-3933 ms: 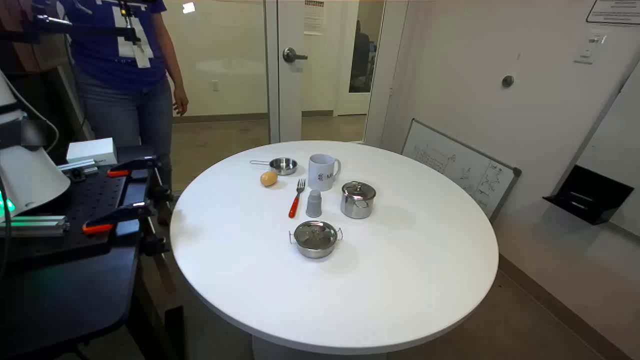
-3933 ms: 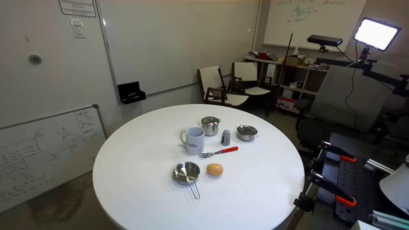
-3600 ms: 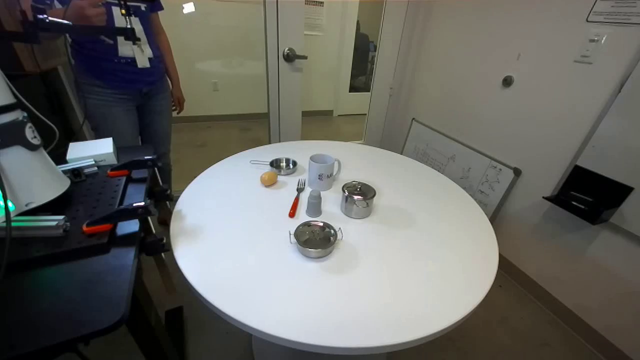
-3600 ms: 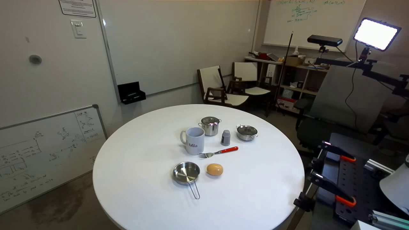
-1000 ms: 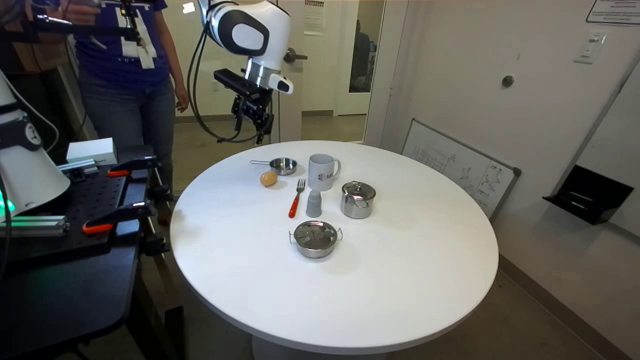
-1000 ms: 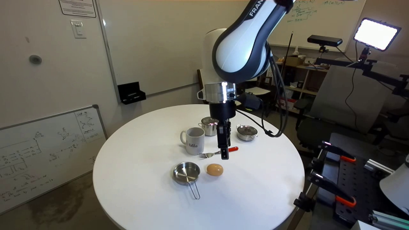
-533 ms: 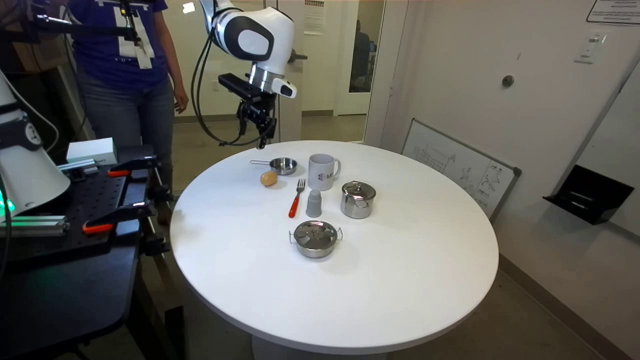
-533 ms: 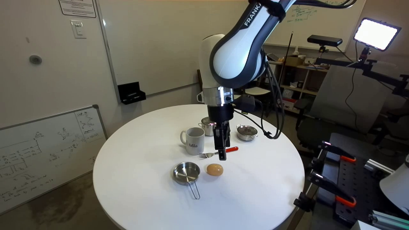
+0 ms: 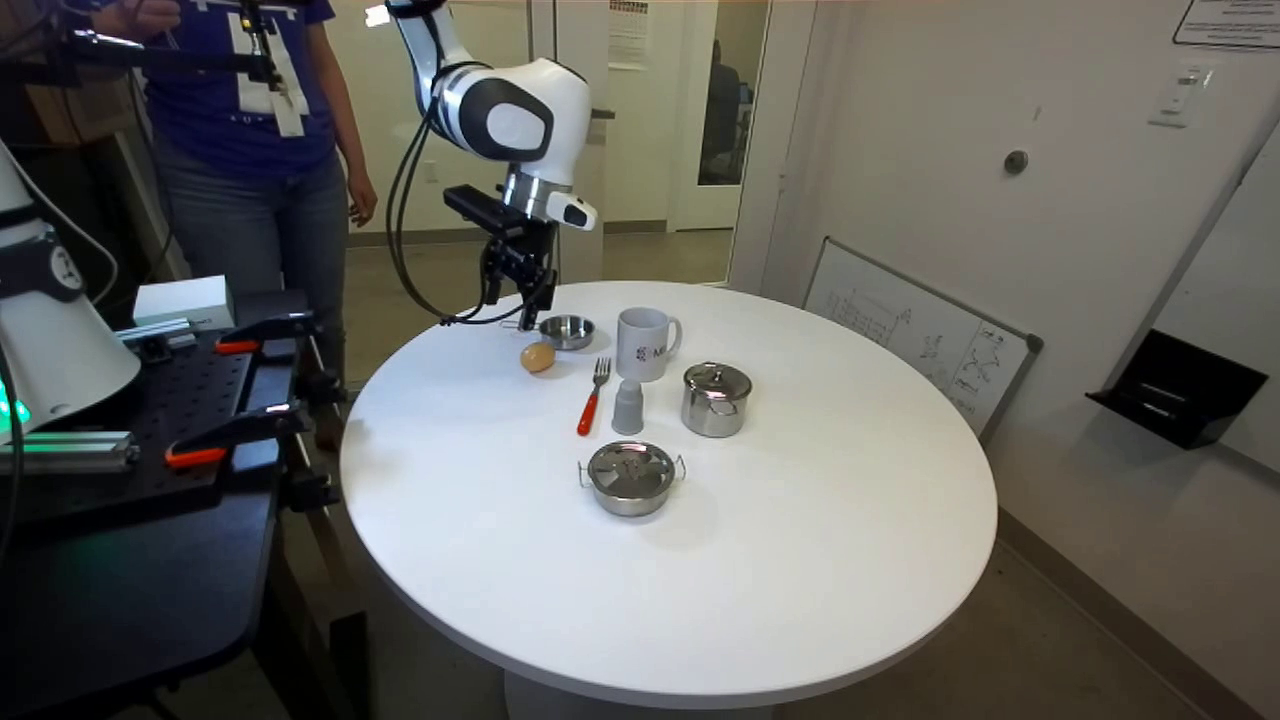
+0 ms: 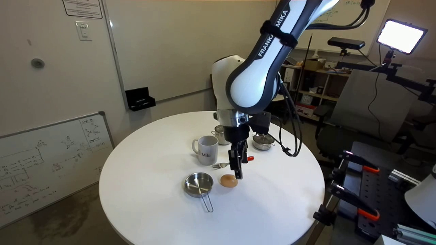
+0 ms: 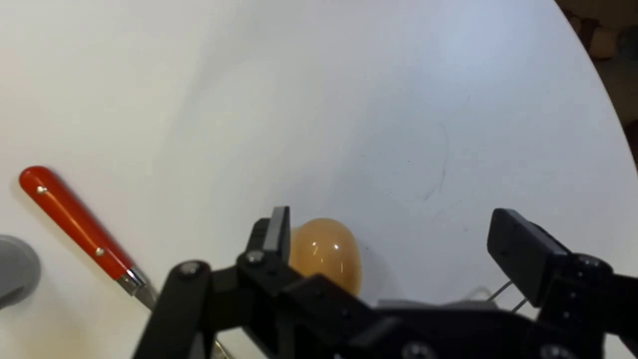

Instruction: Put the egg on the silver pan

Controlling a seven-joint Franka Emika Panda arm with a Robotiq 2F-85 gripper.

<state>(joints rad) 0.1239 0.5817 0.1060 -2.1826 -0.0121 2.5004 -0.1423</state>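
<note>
Jaws wide and holding nothing, the gripper (image 11: 389,230) hangs near the egg (image 11: 330,252), which rests on the table (image 10: 146,190) just beside the silver pan (image 10: 199,184), the broad gap probably meant to clear the egg's rounded sides without rolling it.

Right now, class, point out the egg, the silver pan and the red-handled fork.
Egg (image 11: 327,251), in the wrist view: on its glossy shell.
Silver pan (image 10: 198,184), in an exterior view: on its inner floor.
Red-handled fork (image 11: 92,241), in the wrist view: on its red handle.
</note>
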